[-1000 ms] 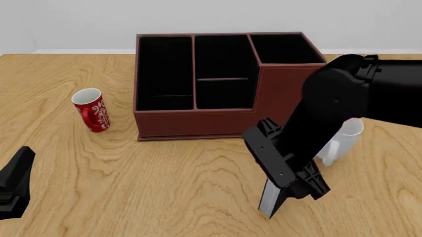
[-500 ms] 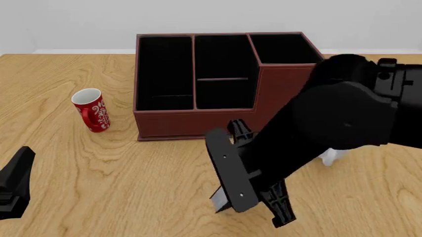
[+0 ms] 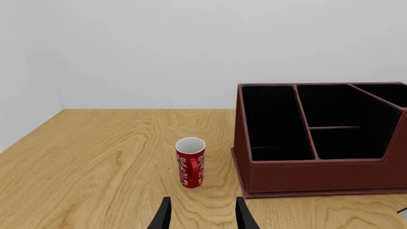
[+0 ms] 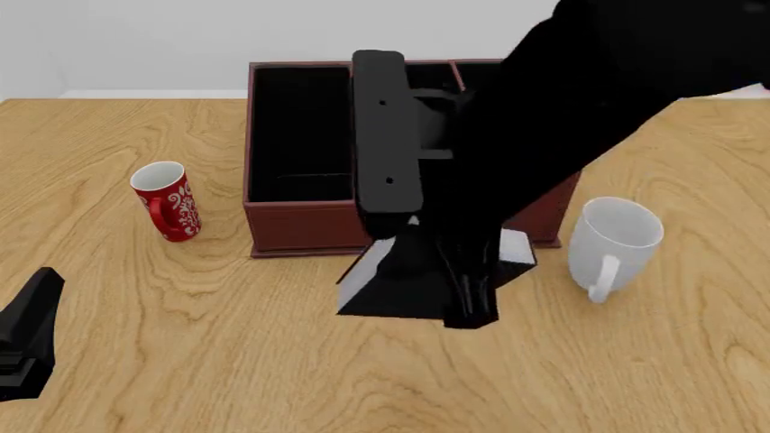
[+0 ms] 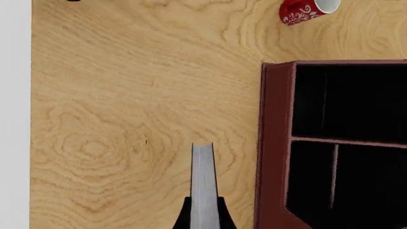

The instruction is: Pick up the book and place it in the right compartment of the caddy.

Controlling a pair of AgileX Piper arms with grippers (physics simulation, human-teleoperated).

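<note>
My right gripper [image 4: 464, 296] is shut on the book [image 4: 398, 289], a thin black hardcover with white page edges. It holds the book tilted in the air in front of the caddy's front wall [image 4: 301, 230]. In the right wrist view the book's page edge [image 5: 203, 183] sticks out between the fingers [image 5: 185, 215], beside the caddy [image 5: 275, 143]. The right arm hides most of the right compartment in the front view; it shows in the left wrist view [image 3: 389, 94]. My left gripper [image 4: 29, 329] [image 3: 202, 218] is open and empty at the near left.
A red patterned mug [image 4: 166, 200] [image 3: 190, 162] [image 5: 306, 9] stands left of the caddy. A white mug [image 4: 614, 242] stands in front of the caddy's right end. The bulky right arm [image 4: 565, 108] reaches across the caddy's right half.
The right arm has lifted the book off the table at the near right and swung it up and left toward the caddy's front. The white mug is uncovered. The left arm has not moved.
</note>
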